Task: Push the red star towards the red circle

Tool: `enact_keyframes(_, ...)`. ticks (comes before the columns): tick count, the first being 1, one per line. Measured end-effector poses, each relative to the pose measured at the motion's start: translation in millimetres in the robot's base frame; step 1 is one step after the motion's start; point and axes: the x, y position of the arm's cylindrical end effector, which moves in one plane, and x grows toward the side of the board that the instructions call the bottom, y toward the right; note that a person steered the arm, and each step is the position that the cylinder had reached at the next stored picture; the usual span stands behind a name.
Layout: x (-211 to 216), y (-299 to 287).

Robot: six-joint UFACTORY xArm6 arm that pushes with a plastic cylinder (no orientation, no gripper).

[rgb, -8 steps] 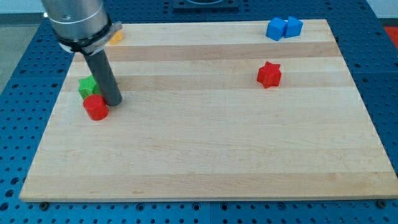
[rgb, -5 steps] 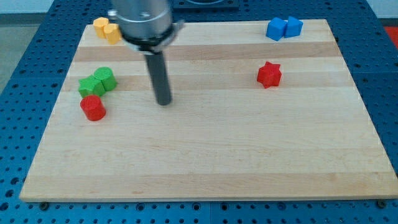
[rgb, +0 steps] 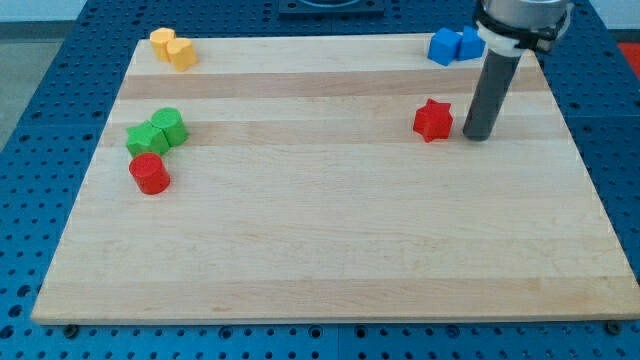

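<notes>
The red star [rgb: 433, 120] sits in the upper right of the frame, well apart from the red circle [rgb: 151, 173] at the middle left. The arm's rod carries nothing; its tip [rgb: 477, 136] rests on the board just beside the star's right side, not clearly touching. The star looks light, rigid and likely to spin on its points, so a push should meet its right face centrally

text: none readable | labels/brands: none | numbers/signs: none | checked: wooden board [rgb: 330, 250], coloured blocks, rod, blue pegboard [rgb: 30, 150] | all surfaces plain
</notes>
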Motion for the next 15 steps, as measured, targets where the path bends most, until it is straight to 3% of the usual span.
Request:
enact_keyframes(5,-25,-120)
enact_keyframes(7,-25,-208)
enact_keyframes(12,38,-277)
enact_keyframes(15,41,-338)
